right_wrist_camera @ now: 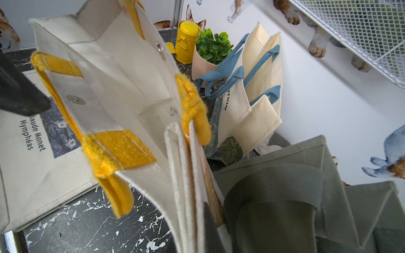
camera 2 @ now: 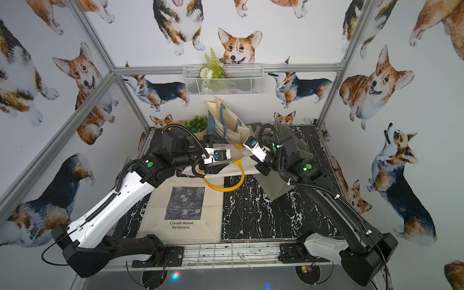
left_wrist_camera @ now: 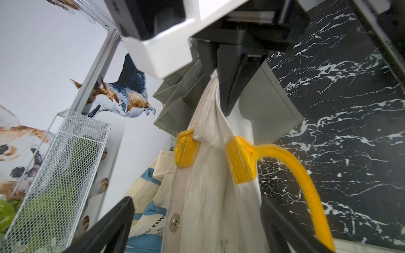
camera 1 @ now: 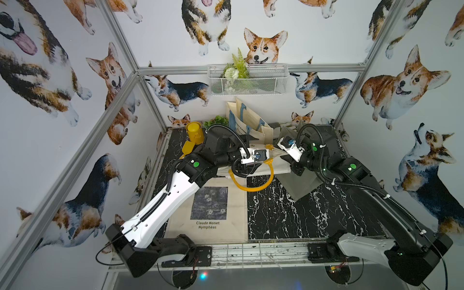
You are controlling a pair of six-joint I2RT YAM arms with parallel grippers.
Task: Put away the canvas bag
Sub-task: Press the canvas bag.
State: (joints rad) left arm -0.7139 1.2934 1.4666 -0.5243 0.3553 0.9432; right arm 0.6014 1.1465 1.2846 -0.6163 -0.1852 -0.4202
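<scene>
Table, black marble, with the Monet tote lying flat on it. You can reckon every place below from that tote.

Load: canvas bag, cream with yellow straps, held up off the table just past the tote's far edge. Its mouth gapes in the right wrist view. The grey bag slumps beyond the tote's far corner on the right arm's side. The blue-handled bags stand farther back from the tote, against the wall.

Jaws: the right gripper is clamped on the canvas bag's bunched top hem. The left gripper is spread wide with the bag's cloth running between its fingers. You cannot tell here whether either finger touches it.

Step in hand, as judged: carry the bag to the standing row beyond the tote.
- Keep the right pinch firm, since it alone bears the bag.
- Take your second hold with the left on the side panel, clear of the yellow handle looping over the tote's far corner, which could snag.
- Clear the grey bag before setting the bag down upright.

Snap button on the inner rim: unfastened.

Writing: "Claude Monet Nymphéas" on the tote, and fragments "EXHI" and "TION" on the blue-handled bags. You can read nothing else.
</scene>
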